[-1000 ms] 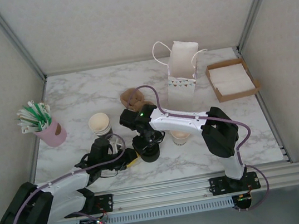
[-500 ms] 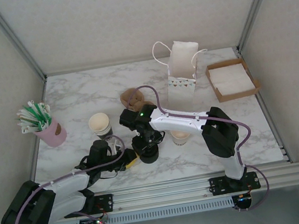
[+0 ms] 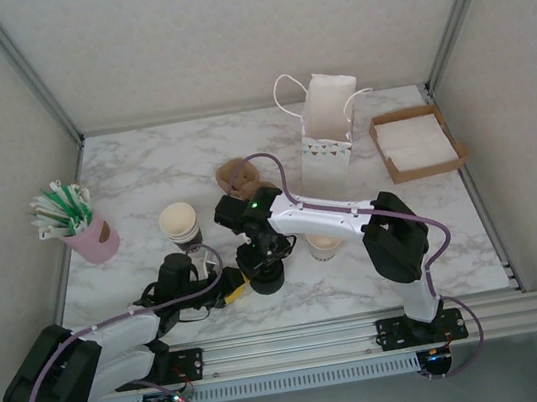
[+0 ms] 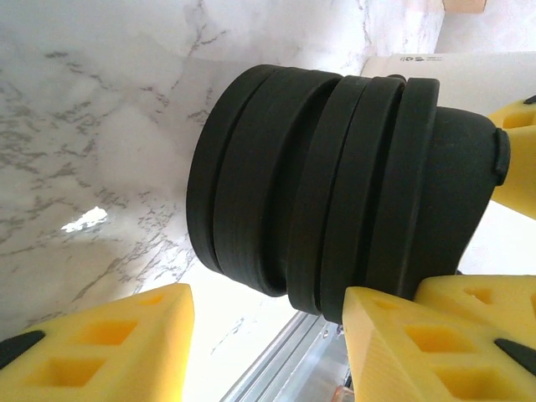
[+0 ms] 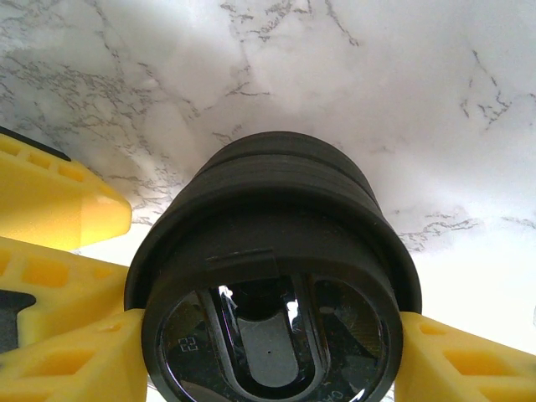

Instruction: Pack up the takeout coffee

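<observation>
While our right gripper [image 5: 266, 331] clamps the top of the lid pile [image 4: 327, 184], left gripper [image 4: 268, 293] part open beside it, we've got the cup [image 3: 324, 245] just to its right.

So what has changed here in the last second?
The left pincer opened wider beside the lid stack, and its arm drew back a little to the left. The right pincer keeps its grip on the stack's top. The stack, the cups and the bag did not move.
</observation>
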`<state>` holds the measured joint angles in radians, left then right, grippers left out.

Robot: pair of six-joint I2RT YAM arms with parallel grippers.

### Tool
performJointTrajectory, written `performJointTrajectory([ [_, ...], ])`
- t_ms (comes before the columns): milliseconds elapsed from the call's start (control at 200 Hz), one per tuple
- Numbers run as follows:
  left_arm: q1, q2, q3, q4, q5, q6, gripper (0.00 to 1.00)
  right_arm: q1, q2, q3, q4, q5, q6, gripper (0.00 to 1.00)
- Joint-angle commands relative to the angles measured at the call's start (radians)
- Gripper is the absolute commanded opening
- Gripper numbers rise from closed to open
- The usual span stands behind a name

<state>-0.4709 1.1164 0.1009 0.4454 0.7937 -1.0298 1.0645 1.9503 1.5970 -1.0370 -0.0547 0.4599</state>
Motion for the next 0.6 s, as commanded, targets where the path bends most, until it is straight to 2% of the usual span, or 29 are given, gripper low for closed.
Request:
performJointTrajectory([
  [0,0.009,0.016,-0.009,0.053,0.027,-0.003,0.50,-0.002,-0.024,0.033,-0.006,-0.028,0.008,0.66],
  [340,0.012,0.066,-0.007,0.060,0.028,0.014,0.50,-0.002,-0.041,0.033,-0.007,-0.032,0.017,0.65],
  [591,0.020,0.016,0.018,-0.027,0.012,0.039,0.50,-0.002,-0.081,0.046,-0.045,0.027,0.025,0.65],
])
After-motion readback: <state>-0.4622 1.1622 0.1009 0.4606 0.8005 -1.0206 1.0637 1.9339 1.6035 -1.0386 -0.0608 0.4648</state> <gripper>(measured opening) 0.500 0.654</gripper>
